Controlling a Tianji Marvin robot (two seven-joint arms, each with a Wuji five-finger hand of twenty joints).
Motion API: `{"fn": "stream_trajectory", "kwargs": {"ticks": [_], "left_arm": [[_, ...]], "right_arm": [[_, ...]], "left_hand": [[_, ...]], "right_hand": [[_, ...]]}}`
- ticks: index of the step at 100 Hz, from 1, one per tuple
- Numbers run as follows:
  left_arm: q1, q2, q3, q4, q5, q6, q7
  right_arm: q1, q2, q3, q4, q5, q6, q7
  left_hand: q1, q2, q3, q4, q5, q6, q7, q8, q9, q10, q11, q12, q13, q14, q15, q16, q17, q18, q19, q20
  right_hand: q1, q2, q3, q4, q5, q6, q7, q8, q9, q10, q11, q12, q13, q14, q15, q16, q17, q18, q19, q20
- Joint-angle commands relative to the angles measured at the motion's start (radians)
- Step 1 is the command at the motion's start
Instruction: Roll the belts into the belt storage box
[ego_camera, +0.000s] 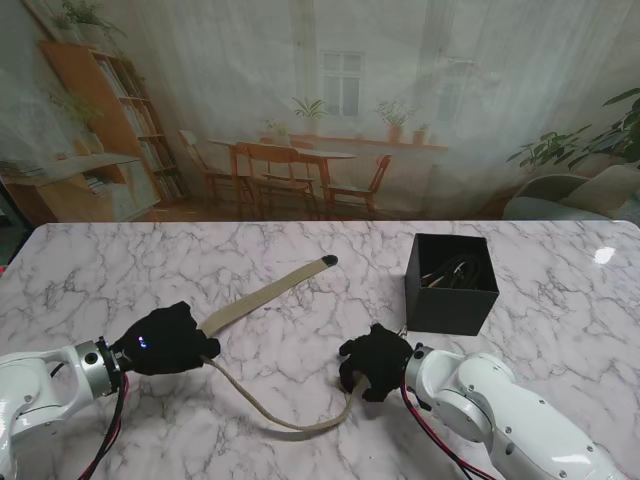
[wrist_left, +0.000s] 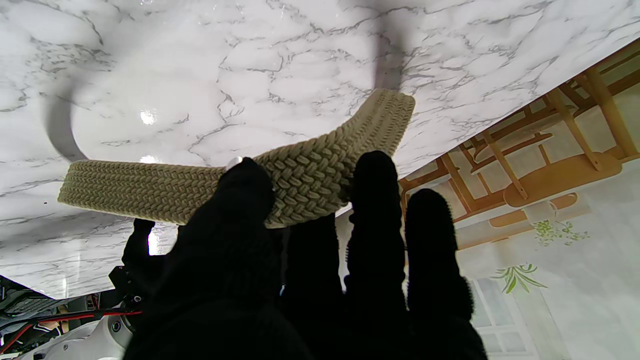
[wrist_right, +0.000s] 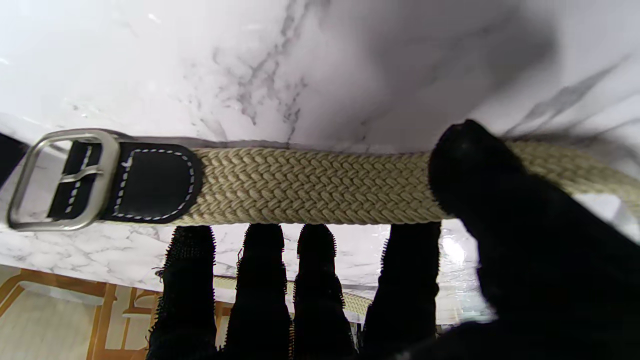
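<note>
Stand view is showing the black belt storage box (ego_camera: 450, 285) sitting on the marble table (ego_camera: 300, 260), on the right side and farther from me than both hands. Something dark and coiled is lying inside it, with a few pale glints; it is possibly another belt, but the inside is too dark to be sure.

One woven beige belt (ego_camera: 262, 296) is lying on the table to the left of the box. Its dark tip is pointing toward the far side, then the strap is running to the left hand (ego_camera: 166, 340) and curving in a loop, nearer to me, to the right hand (ego_camera: 376, 361).

Both hands are wearing black gloves. From the left wrist view, the left hand is pinching the strap between the thumb and the other fingers (wrist_left: 376, 175), and the strap is bending there. From the right wrist view, the right hand is closing around the buckle end, with the thumb on one face of the strap and four fingers (wrist_right: 262, 250) behind it. The silver buckle (wrist_right: 60, 179) with its black stitched tab is sticking out past the fingers. In the stand view the buckle is hidden by the right hand.
</note>
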Motion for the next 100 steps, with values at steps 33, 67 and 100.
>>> {"fn": "stream_trajectory", "kwargs": {"ticks": [33, 67, 100], "left_arm": [[0.006, 0.001, -0.01, 0.013, 0.015, 0.033, 0.006], [-0.001, 0.005, 0.006, 0.09, 0.037, 0.142, -0.022], [-0.064, 0.009, 0.1, 0.19, 0.011, 0.202, -0.087]], "right_arm": [[-0.074, -0.011, 0.058, -0.033, 0.03, 0.041, -0.019], [-0.217, -0.013, 0.214, -0.112, -0.041, 0.069, -0.011], [-0.286, -0.019, 0.3, -0.124, -0.085, 0.112, -0.037]], "left_hand": [[0.042, -0.028, 0.065, 0.014, 0.017, -0.028, 0.035, 0.018, 0.052, 0.02, 0.021, 0.013, 0.016, 0.008, 0.023, 0.007, -0.007, 0.001, 0.023, 0.008], [0.038, -0.016, 0.056, 0.008, 0.009, -0.027, 0.028, 0.012, 0.042, 0.013, 0.008, 0.005, 0.006, 0.004, 0.006, -0.004, -0.022, 0.005, 0.009, 0.002], [0.046, 0.015, 0.011, 0.005, 0.053, -0.022, -0.136, -0.186, 0.026, -0.014, 0.014, -0.005, -0.006, -0.004, -0.007, -0.018, -0.036, 0.009, 0.011, 0.009]], "right_hand": [[0.112, 0.07, -0.018, -0.056, 0.147, -0.026, 0.234, 0.024, 0.721, -0.122, 0.182, 0.245, 0.417, -0.123, 0.182, 0.115, 0.085, 0.026, 0.054, 0.005], [0.16, 0.073, -0.009, -0.048, 0.158, 0.016, 0.239, -0.012, 0.893, -0.068, 0.358, 0.356, 0.664, -0.093, 0.36, 0.285, 0.338, -0.06, 0.301, 0.155], [0.181, 0.084, -0.005, -0.045, 0.162, 0.016, 0.249, -0.005, 0.896, -0.063, 0.378, 0.374, 0.669, -0.096, 0.366, 0.301, 0.356, -0.089, 0.314, 0.16]]}}
